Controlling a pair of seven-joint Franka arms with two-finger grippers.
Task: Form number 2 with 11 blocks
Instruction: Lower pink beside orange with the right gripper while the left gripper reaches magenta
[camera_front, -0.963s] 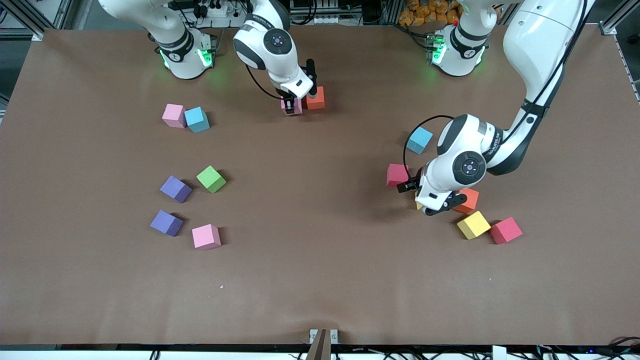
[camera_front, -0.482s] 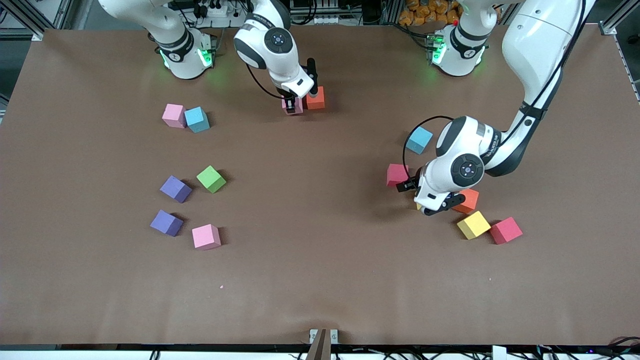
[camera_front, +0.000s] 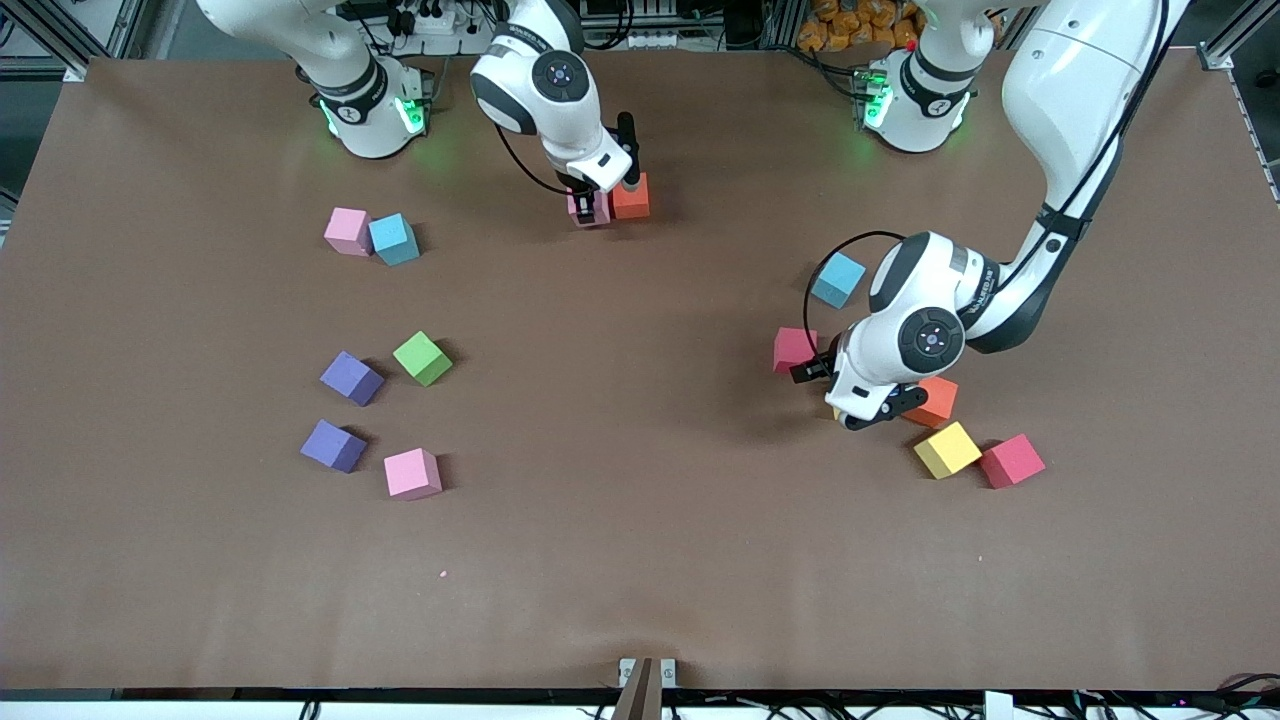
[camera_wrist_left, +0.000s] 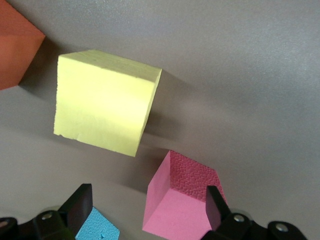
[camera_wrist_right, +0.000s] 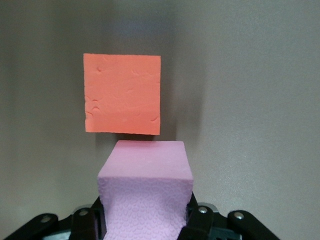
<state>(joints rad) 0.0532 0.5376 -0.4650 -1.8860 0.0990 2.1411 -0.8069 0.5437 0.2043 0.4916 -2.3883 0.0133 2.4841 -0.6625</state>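
- Nearest the front camera, toward the right arm's end of the table, a pink block (camera_front: 412, 473) lies alone, with a purple block (camera_front: 333, 445) just beside it and slightly farther back.
- Toward the left arm's end, a yellow block (camera_front: 946, 450) and a crimson block (camera_front: 1012, 460) sit touching at a corner.
- Farther back on the right arm's end, a second purple block (camera_front: 351, 378) and the green block (camera_front: 422, 358) lie near each other but apart.
- The left gripper (camera_front: 845, 392) hangs low over the cluster at the left arm's end, fingers spread wide and holding nothing. Its body hides most of a second yellow block (camera_wrist_left: 104, 109); only a sliver shows in the front view, while the left wrist view shows it whole, lying ahead of the fingers.
- An orange block (camera_front: 936, 401) beside it is partly covered by the wrist, and cut off at the edge of the wrist view.
- Another crimson block (camera_front: 794, 350) sits next to the gripper, one edge masked by a finger.
- A light-blue cube (camera_front: 838, 280) lies farther back; a cable loop crosses in front of it.
- On the right arm's end, a pink block (camera_front: 347, 231) touches another light-blue cube (camera_front: 393, 239).
- Farthest back, near the middle, the right gripper (camera_front: 590, 212) is clamped on a pink block (camera_wrist_right: 146, 192), just beside an orange block (camera_front: 631, 197). Whether the two touch cannot be told.
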